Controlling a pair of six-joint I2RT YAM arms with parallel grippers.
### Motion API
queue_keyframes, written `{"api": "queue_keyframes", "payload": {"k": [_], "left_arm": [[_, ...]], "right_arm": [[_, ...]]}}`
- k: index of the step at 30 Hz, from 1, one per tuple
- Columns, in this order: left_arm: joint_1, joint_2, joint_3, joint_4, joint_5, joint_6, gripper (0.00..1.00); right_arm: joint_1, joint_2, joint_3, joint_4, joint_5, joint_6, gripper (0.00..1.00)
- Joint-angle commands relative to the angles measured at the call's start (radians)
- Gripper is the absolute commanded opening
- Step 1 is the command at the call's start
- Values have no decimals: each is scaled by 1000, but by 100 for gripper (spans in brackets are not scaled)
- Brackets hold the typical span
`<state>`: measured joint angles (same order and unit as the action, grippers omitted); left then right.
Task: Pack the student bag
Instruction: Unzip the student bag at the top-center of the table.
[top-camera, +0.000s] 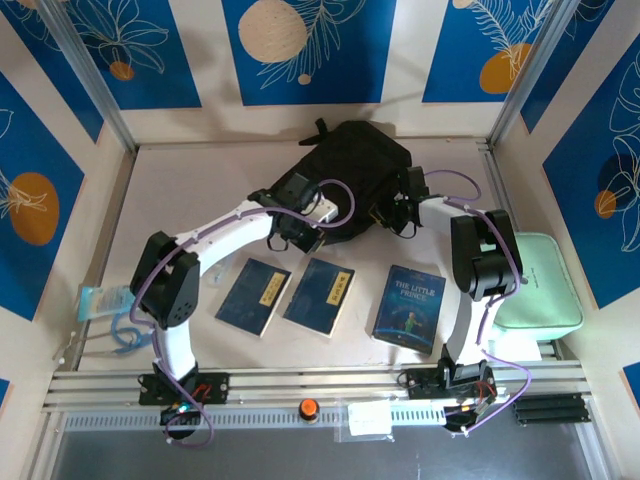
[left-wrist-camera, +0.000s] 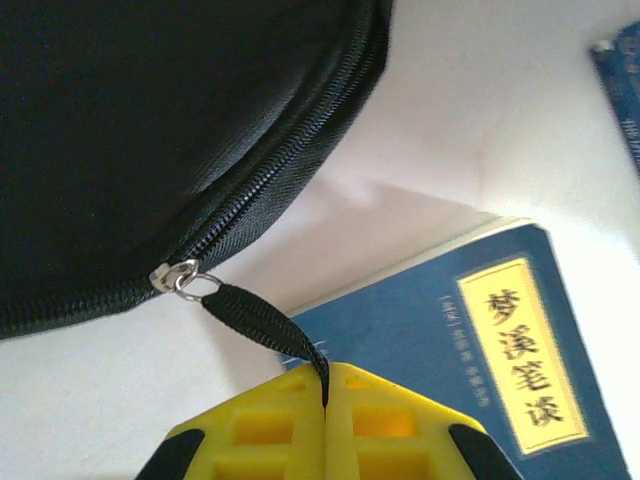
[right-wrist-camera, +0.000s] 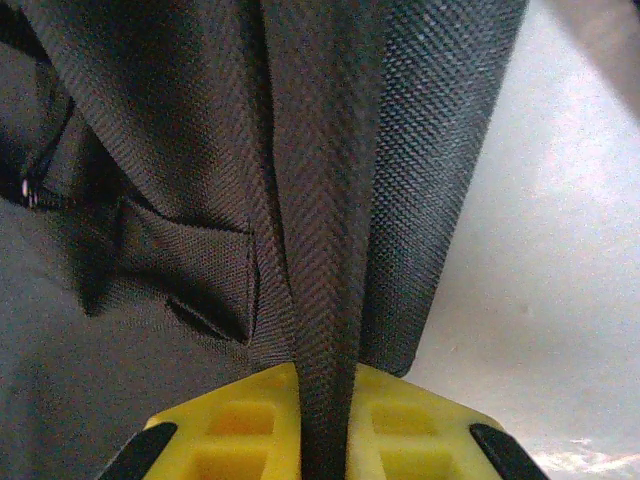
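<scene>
In the top external view, light falls evenly and diffusely from above: the tabletop reads bright with only short, soft shadows beside the arms and books, while the black student bag loses most surface detail. In the left wrist view, the tabletop is close to overexposed, a soft grey shadow lies beside the bag's edge, and the lettering on the blue book is sharp. In the right wrist view, the fabric weave is sharp at centre and dim at left, and the tabletop at right is washed out, with glare at the lower right corner.
</scene>
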<state>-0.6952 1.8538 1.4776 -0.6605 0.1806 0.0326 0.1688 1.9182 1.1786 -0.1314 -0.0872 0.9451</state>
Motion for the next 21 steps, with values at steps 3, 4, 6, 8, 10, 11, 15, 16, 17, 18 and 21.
{"api": "queue_keyframes", "payload": {"k": [3,4,6,8,10,11,15,16,17,18,21], "left_arm": [[-61,-65,-8,19,164,6,0],[-68,-68,-5,27,175,3,0],[-77,-70,5,43,205,1,0],[-82,-65,11,64,233,-8,0],[-84,-54,19,77,246,-15,0],[-83,-46,26,77,244,-20,0],[-84,-25,38,77,233,-45,0],[-84,-22,36,81,223,-52,0],[-83,-17,36,82,215,-56,0],[-84,-12,38,81,210,-58,0],[-84,4,44,80,194,-60,0]], "right_arm": [[-23,-92,-14,-26,43,-13,14],[-26,-105,-24,-31,47,-13,14],[-31,-127,-42,-37,53,-16,15],[-39,-128,-42,-35,46,-27,16],[-54,-107,-28,-28,-1,-36,16],[-63,-91,-19,-24,-38,-31,16],[-83,-88,-19,-23,-102,-12,22],[-81,-113,-31,-28,-102,-11,27],[-82,-141,-45,-39,-102,-6,34],[-81,-168,-57,-53,-102,0,41],[-76,-261,-132,-79,-123,32,59]]}}
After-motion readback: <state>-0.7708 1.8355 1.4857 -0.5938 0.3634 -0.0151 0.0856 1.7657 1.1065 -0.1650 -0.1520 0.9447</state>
